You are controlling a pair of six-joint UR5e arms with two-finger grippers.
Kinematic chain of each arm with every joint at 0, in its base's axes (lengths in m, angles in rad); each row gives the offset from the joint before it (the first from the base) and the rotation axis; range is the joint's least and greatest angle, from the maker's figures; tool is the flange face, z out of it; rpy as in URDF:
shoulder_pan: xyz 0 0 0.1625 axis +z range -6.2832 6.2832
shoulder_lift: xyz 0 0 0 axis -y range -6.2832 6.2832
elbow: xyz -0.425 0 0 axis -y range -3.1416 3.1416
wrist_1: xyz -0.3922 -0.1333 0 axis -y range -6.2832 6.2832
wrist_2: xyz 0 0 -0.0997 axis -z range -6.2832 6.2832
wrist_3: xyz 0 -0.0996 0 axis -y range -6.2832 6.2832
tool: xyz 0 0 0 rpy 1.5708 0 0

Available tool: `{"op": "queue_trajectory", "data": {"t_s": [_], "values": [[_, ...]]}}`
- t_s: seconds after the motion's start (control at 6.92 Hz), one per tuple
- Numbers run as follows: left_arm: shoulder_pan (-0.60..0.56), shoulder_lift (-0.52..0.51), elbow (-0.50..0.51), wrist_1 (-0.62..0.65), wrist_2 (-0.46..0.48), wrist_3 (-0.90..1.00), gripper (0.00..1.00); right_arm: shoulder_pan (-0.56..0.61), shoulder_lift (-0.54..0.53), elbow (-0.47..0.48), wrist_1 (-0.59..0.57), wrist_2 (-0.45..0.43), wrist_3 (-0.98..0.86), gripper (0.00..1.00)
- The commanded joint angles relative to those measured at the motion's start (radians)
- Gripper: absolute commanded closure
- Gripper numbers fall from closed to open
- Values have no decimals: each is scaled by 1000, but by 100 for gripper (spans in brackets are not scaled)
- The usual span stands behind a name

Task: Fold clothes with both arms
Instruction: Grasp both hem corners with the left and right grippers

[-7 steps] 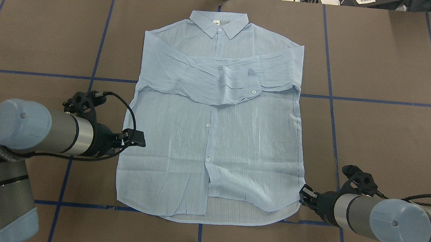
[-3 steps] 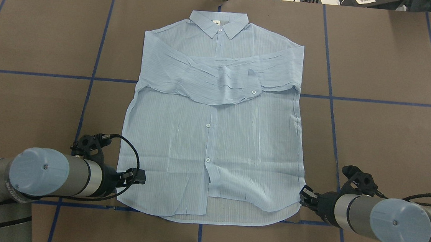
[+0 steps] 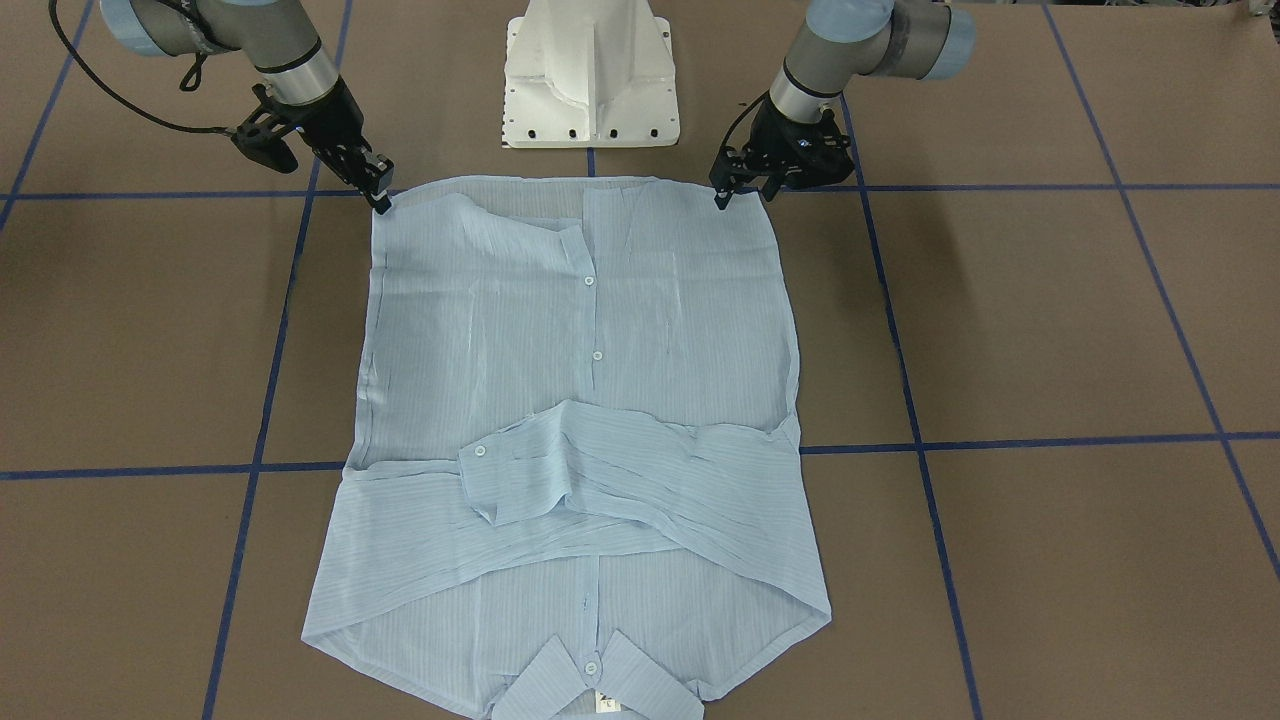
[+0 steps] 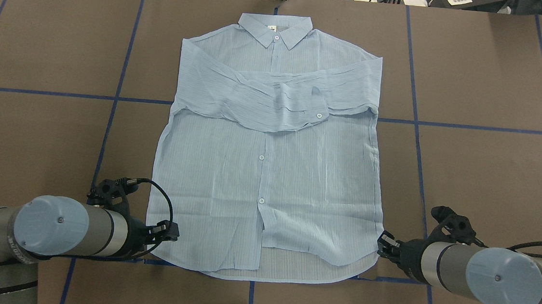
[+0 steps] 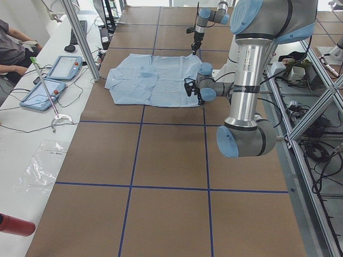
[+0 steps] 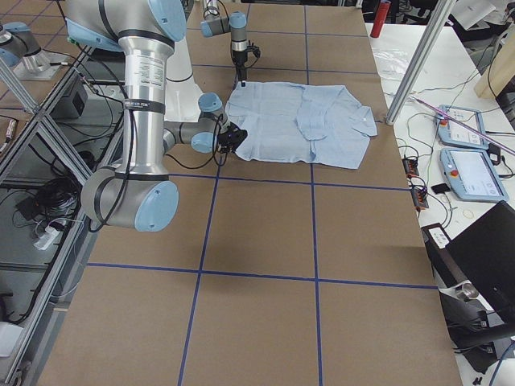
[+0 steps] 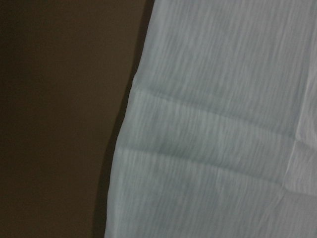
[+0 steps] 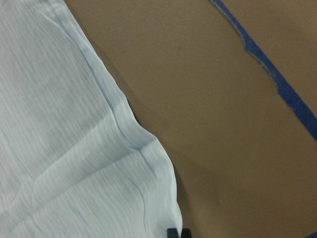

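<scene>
Shirt (image 4: 269,171) flat on surface (image 4: 492,164), sleeves crossed over chest. Left fingers (image 3: 720,192) at one hem corner, right fingers (image 3: 378,196) at other; left spread, right shut.

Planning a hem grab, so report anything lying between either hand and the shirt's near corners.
Nothing visible does. The left hand and right hand each sit right at a near hem corner of the shirt, with only bare brown table beside them.
</scene>
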State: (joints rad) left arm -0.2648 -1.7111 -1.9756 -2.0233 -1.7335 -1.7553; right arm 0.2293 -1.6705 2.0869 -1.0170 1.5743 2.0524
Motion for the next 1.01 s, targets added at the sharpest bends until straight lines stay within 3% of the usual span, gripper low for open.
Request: {"op": "queue_trajectory", "data": {"t_s": [0.0,0.43,0.72,0.87], "values": [[2,7,1,3,8,-6,26,1,0,-1,0,1,0,100],[19,5,1,18,8,-41,46,-1,2,-2,0,1,-2,100],[19,8,3,20,8,-41,92,-1,3,-4,0,1,-2,100],[19,7,0,20,8,-44,100,-1,3,-4,0,1,-2,100]]}}
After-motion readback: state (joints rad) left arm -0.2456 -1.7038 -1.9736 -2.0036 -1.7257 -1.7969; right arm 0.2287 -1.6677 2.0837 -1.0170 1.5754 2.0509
